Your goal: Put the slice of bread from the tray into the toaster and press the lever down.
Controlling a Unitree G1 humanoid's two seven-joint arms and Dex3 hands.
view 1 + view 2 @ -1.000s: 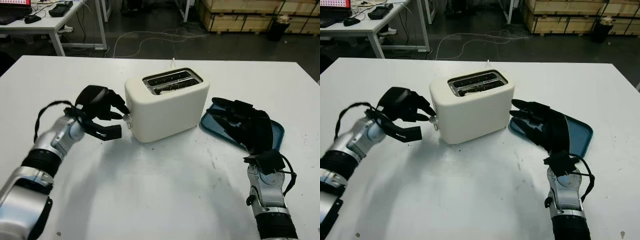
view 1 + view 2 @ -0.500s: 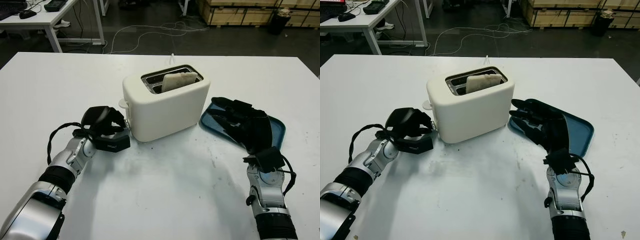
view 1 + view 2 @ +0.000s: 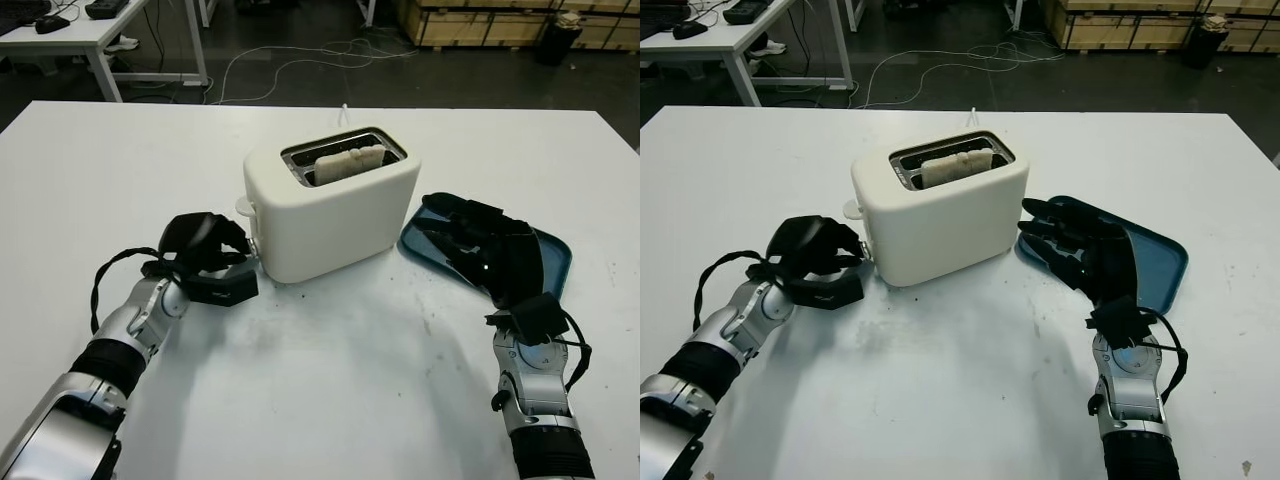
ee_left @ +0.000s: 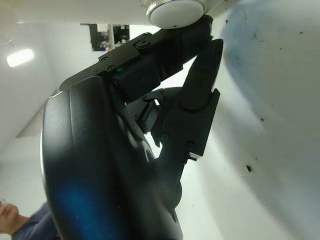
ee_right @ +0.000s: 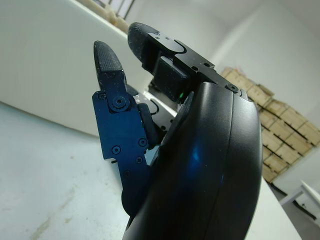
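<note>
The white toaster (image 3: 335, 215) stands mid-table with the bread slice (image 3: 348, 162) sticking up out of its near slot. Its lever knob (image 3: 246, 207) sits high on the left end. My left hand (image 3: 238, 264) is low beside that end, below the lever, fingers curled and holding nothing. In the left wrist view a fingertip (image 4: 200, 30) touches a white round knob (image 4: 175, 7) on the toaster. My right hand (image 3: 445, 228) hovers open over the blue tray (image 3: 553, 252), just right of the toaster. The tray's visible part holds nothing.
The white table (image 3: 330, 400) runs wide in front of the toaster. The toaster's cord (image 3: 343, 110) leads off the far edge. Beyond it are dark floor with cables, another desk (image 3: 80, 30) at far left and wooden crates (image 3: 480, 20).
One second ago the lever was down under my left hand and the bread sat deep. The lever has since risen, the bread has come up, and my left hand has dropped lower.
</note>
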